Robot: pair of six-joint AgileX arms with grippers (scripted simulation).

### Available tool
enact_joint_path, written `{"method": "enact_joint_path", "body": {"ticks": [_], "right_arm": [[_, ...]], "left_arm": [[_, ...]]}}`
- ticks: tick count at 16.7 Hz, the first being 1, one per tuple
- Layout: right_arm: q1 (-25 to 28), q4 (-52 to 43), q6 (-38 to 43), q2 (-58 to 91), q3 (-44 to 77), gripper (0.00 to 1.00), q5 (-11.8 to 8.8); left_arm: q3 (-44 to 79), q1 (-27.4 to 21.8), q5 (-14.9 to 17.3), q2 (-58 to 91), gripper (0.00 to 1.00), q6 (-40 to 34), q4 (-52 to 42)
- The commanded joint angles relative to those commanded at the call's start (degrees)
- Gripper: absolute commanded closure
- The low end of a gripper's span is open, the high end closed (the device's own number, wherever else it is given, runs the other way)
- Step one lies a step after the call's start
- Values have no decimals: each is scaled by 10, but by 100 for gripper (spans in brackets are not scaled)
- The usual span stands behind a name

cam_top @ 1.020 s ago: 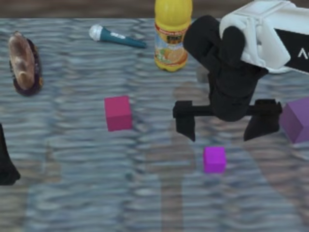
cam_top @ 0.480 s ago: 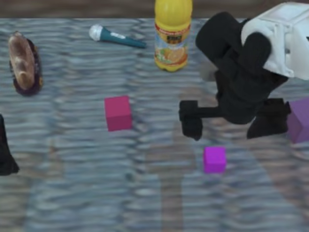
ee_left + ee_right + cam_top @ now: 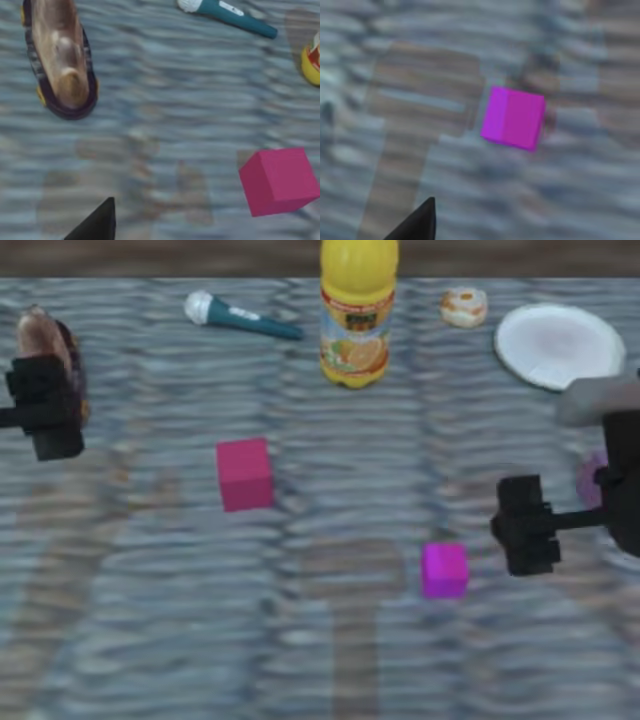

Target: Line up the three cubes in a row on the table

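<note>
The crimson-pink cube (image 3: 245,473) rests left of the table's (image 3: 330,660) middle and shows in the left wrist view too (image 3: 279,181). Lower right of centre sits the small magenta cube (image 3: 444,570), also seen by the right wrist camera (image 3: 514,118). Only a sliver of the dull purple cube (image 3: 591,478) shows at the right edge, behind my right arm. My right gripper (image 3: 603,516) hovers open there, one finger (image 3: 525,525) right of the magenta cube. At the far left my left gripper (image 3: 12,418) stands open, well left of the crimson cube.
A juice bottle (image 3: 358,310) stands at the back centre, with a teal microphone (image 3: 240,317) to its left. A brown loaf in a dark holder (image 3: 45,350) lies back left. A white plate (image 3: 558,345) and a small pastry (image 3: 464,307) are back right.
My right arm has drawn back to the right edge, uncovering the plate and pastry and now covering most of the purple cube. My left gripper has moved up beside the loaf. No cube moved.
</note>
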Motion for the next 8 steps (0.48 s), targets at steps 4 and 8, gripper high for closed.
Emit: {"method": "enact_joint_path", "body": {"ticks": [4, 8], "right_arm": [[-66, 114, -69, -221, -190, 0, -5], [-153, 226, -135, -423, -352, 0, -5]], "left_arm": [[220, -47, 2, 278, 0, -64, -151], [424, -90, 3, 527, 0, -122, -285]]}}
